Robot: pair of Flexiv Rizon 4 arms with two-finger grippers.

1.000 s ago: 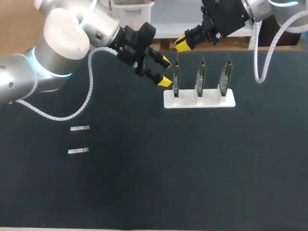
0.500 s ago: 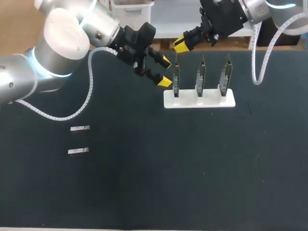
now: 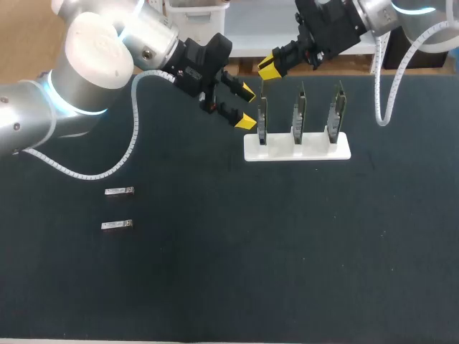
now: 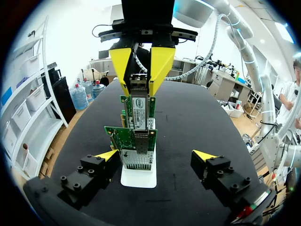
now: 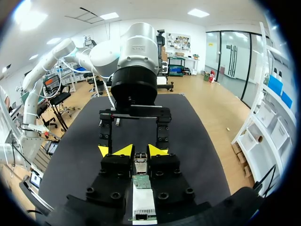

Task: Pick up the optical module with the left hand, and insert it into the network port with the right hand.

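R gripper (image 3: 267, 66) has crept a touch toward 8 o'clock in the head view over the last sec. L arm (image 3: 93, 64) and all else on the table (image 3: 287, 258) sit as before.

Big to small: L arm comes in from 9 o'clock, R arm (image 3: 401, 14) from 1 o'clock. Both meet at the white stand (image 3: 337, 151), approx 1 o'clock from table centre, w/ three network cards (image 3: 299, 115) upright in it. Work is on the first card (image 3: 262, 120), at the stand's 9 o'clock end. Two spare modules (image 3: 118, 191) lie flat well apart from this, at 9 o'clock on the table, one near the other.

Step, as I read it: handover done, insertion in hand. R gripper sits at 12 o'clock of the first card, jaws nearly together and clamped on the optical module (image 4: 139, 85), which hangs at the card's top edge. Can't tell if its nose is seated in the card yet. Next move, I reckon: keep it square to the card and push straight along the fingers, no side load.

L gripper (image 3: 247, 107) is at 9 o'clock of that card, jaws wide apart, holding nothing, touching nothing. In its wrist view the fingers flank the card w/ gaps both sides.
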